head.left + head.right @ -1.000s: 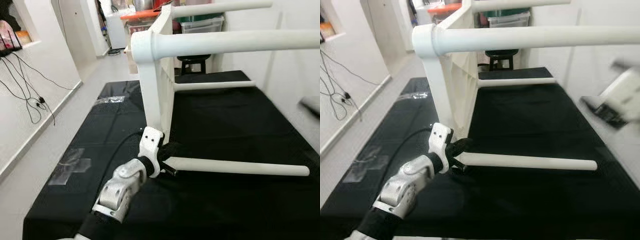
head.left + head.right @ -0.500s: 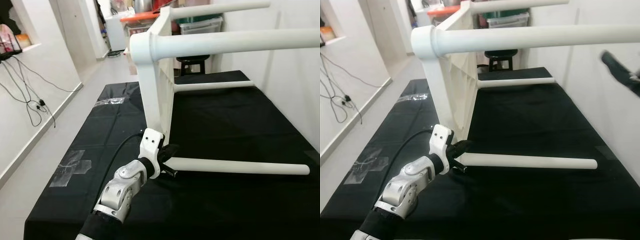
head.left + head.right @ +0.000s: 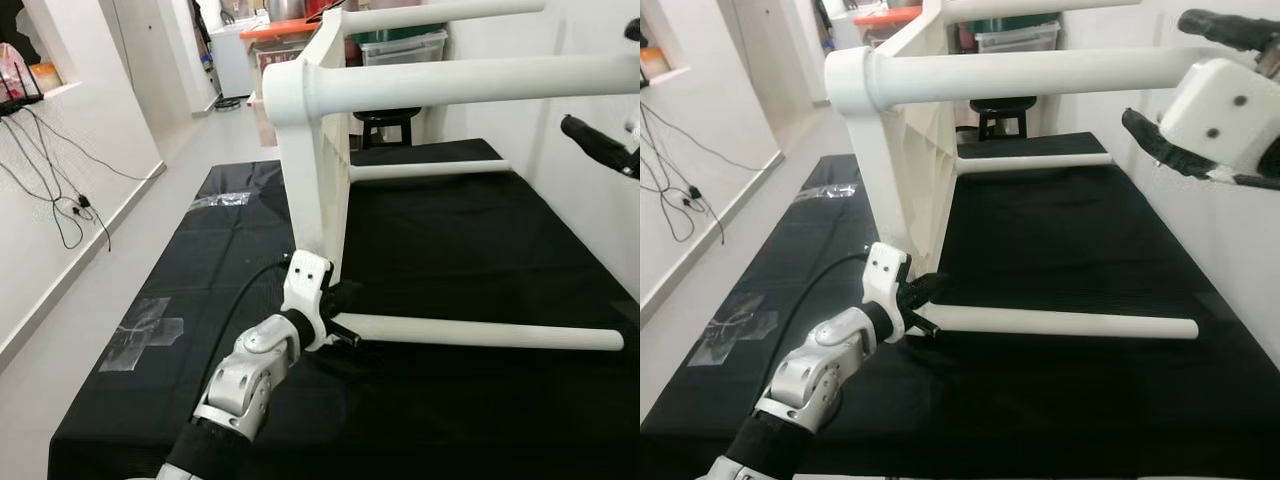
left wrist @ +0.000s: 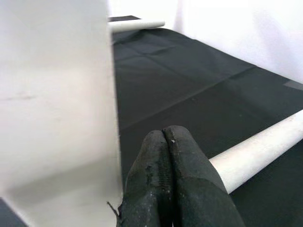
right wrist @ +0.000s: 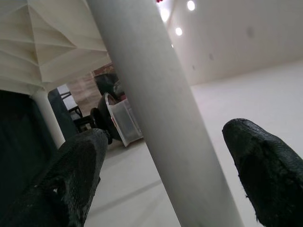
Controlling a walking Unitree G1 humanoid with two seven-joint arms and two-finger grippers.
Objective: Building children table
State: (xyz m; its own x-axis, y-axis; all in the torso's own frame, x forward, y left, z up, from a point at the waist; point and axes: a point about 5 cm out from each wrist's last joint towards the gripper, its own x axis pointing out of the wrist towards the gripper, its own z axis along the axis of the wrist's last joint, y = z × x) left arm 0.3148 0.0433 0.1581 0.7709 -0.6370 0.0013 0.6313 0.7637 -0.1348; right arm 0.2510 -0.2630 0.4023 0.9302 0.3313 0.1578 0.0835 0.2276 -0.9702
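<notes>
- All four legs seated in tipped table [image 3: 315, 150].
- Left gripper [image 3: 925, 305], fingers pressed together at lower leg [image 3: 480, 333] base.
- Right gripper [image 3: 1195, 90], three o'clock, spread around upper leg [image 5: 156, 109].
- Left: checking tightness, standing upright.

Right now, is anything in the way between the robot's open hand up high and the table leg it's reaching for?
Nothing visible is. The right gripper is open, and in its wrist view the upper table leg already lies in the gap between its fingers, with no other object between them.
</notes>
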